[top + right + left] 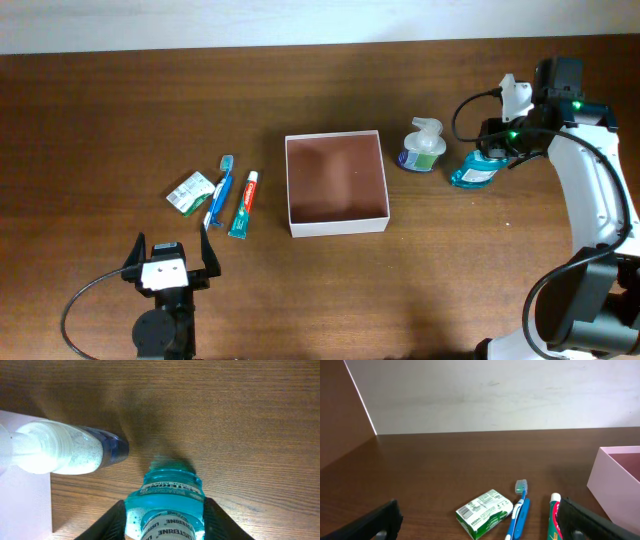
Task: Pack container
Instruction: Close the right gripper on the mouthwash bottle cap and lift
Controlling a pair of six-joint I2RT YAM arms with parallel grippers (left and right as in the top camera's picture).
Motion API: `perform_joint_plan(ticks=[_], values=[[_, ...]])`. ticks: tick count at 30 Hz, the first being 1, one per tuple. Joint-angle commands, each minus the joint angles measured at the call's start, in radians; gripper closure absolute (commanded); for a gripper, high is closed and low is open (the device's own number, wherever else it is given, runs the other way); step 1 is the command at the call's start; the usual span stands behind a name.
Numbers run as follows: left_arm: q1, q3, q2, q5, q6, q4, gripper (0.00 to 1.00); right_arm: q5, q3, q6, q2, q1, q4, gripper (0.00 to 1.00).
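Note:
The container, a shallow square box with white walls and a reddish-brown floor, sits empty at the table's middle; its wall also shows in the left wrist view. A blue mouthwash bottle stands to its right. My right gripper is over that bottle. In the right wrist view both black fingers flank its sides, and the gripper is closing on it. My left gripper stands open near the front left edge, empty, its fingers spread wide.
A clear pump bottle with a white head stands between container and mouthwash, close to the right fingers. Left of the container lie a green box, a blue toothbrush and a toothpaste tube.

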Motion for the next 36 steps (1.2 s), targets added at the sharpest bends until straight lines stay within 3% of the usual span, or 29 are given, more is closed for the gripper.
perform_joint_plan(ticks=[1,8,20,36], values=[[0.006,-0.005,-0.008,0.0,0.019,0.0,0.01,-0.012,-0.006,-0.004,0.013,-0.002,0.003,0.63],[0.006,-0.005,-0.008,0.0,0.019,0.0,0.01,-0.012,-0.006,-0.004,0.013,-0.002,0.003,0.73],[0.006,-0.005,-0.008,0.0,0.019,0.0,0.01,-0.011,0.013,-0.004,0.008,-0.002,-0.007,0.74],[0.006,-0.005,-0.008,0.0,0.019,0.0,0.01,-0.016,0.283,0.072,-0.027,0.043,-0.254,0.79]])
